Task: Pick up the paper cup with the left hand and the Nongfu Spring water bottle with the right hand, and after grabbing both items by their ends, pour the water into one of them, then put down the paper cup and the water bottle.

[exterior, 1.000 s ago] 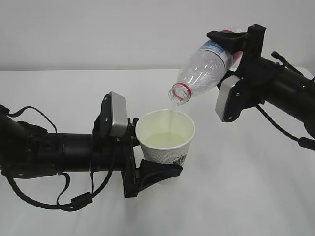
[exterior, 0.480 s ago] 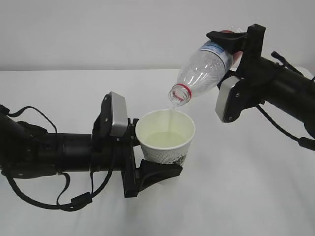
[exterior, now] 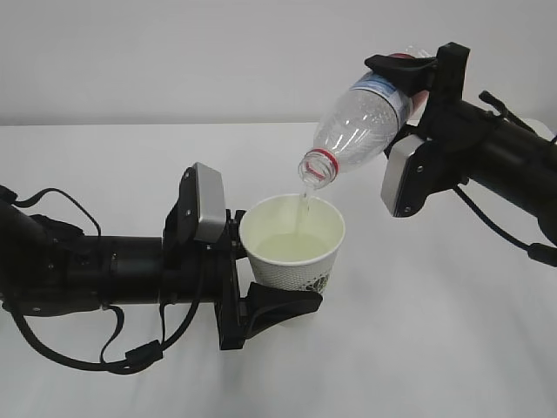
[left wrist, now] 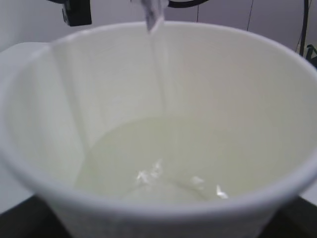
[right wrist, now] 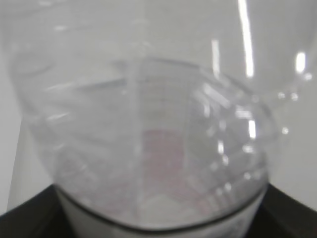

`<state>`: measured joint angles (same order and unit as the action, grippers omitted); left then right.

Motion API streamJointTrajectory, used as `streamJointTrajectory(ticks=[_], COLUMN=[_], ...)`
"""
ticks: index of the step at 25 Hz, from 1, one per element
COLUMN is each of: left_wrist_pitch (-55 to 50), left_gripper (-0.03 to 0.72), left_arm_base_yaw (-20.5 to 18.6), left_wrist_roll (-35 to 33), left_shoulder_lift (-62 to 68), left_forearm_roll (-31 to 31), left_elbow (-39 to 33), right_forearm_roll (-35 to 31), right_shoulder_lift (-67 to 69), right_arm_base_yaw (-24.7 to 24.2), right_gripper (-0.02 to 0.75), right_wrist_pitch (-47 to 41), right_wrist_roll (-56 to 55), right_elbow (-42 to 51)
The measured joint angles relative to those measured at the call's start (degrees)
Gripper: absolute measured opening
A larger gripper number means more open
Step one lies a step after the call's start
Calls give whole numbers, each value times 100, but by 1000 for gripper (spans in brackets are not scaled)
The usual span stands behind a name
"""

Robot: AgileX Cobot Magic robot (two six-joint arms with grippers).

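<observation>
Your left hand (exterior: 261, 283) is clamped on the cup (exterior: 292, 246); right hand (exterior: 416, 83) clamps the tilted bottle (exterior: 361, 122), water (exterior: 302, 202) streaming in.

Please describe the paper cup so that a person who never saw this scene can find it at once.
Start at the white table and follow the left arm lying across it to its gripper. The jaws grip a short white paper cup, open top up. Unlike the clear bottle tilted above it, it is opaque, printed on its side, and catches a thin stream of water.
</observation>
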<state>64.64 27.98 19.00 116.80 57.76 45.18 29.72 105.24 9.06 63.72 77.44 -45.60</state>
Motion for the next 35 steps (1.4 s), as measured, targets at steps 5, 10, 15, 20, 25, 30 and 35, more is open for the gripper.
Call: streamJointTrajectory(ticks=[5, 10, 15, 20, 25, 30, 35], left_wrist_pitch=[-10, -34, -34, -34, -41, -46, -55], left_gripper=[599, 599, 599, 599, 599, 599, 599], left_arm_base_yaw=[0, 0, 0, 0, 0, 0, 0], left_wrist_roll=[0, 0, 0, 0, -37, -62, -83], left_shoulder_lift=[0, 0, 0, 0, 0, 0, 0], left_forearm_roll=[0, 0, 0, 0, -5, -51, -67], left_elbow=[0, 0, 0, 0, 0, 0, 0], right_forearm_roll=[0, 0, 0, 0, 0, 0, -10], right_shoulder_lift=[0, 0, 0, 0, 0, 0, 0], right_arm_base_yaw=[0, 0, 0, 0, 0, 0, 0], right_gripper=[541, 541, 541, 541, 541, 541, 541], right_wrist_pitch=[0, 9, 9, 9, 9, 13, 13], right_wrist_roll=[10, 10, 20, 20, 20, 20, 20], right_elbow=[0, 0, 0, 0, 0, 0, 0])
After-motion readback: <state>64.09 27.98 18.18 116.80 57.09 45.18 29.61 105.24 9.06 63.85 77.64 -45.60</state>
